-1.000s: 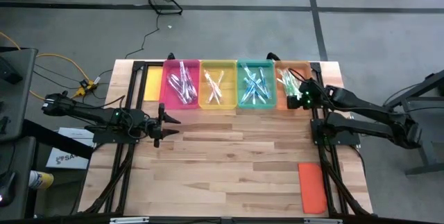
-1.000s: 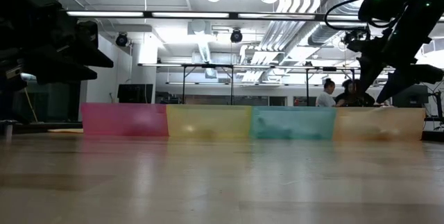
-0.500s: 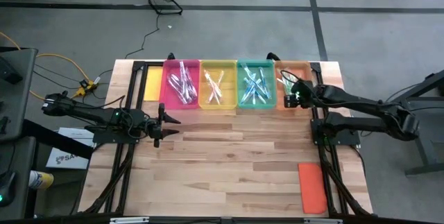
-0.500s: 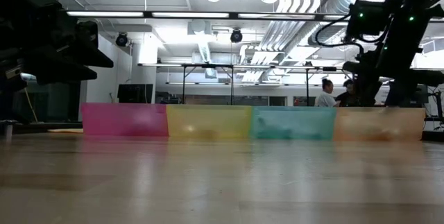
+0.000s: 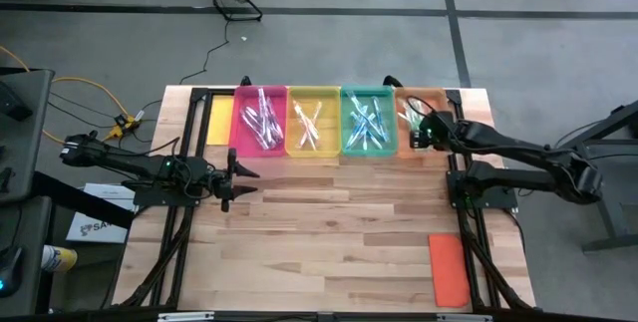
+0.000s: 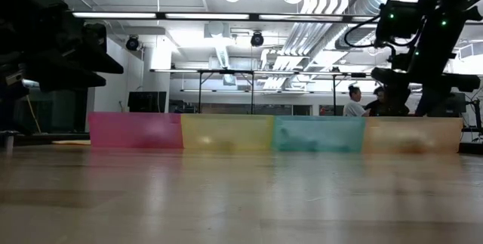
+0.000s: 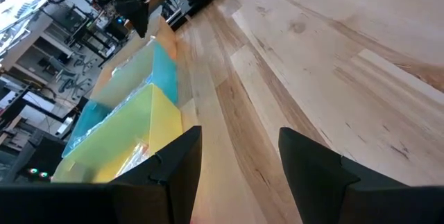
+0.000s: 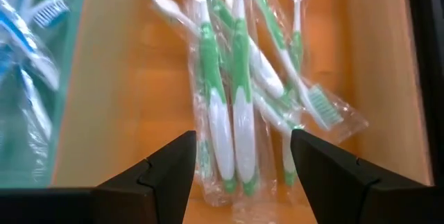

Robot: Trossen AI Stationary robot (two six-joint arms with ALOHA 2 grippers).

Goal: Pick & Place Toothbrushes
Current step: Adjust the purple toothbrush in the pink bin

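Right hand [image 5: 417,135] is positioned over the orange tray [image 5: 431,98] at the far right end of the tray row, fingers apart and clamped on nothing. In the right wrist view the green-and-white toothbrushes [image 8: 232,92] lie directly beyond the open fingers [image 8: 166,175], bundled in clear wrappers on the tray floor. Their long axes run roughly parallel, in line with the hand's forward direction; one brush lies slanted across the bundle with its bristle head [image 8: 321,106] out to one side.

Left hand [image 5: 239,179] waits over bare surface [image 5: 339,232] in front of the pink tray [image 5: 261,120], fingers apart, empty.

Tray contents, high view: pink tray, yellow tray [image 5: 313,120] and teal tray [image 5: 369,120] each hold a loose heap of toothbrushes. A flat orange lid [image 5: 449,269] lies on the surface near the right front corner.
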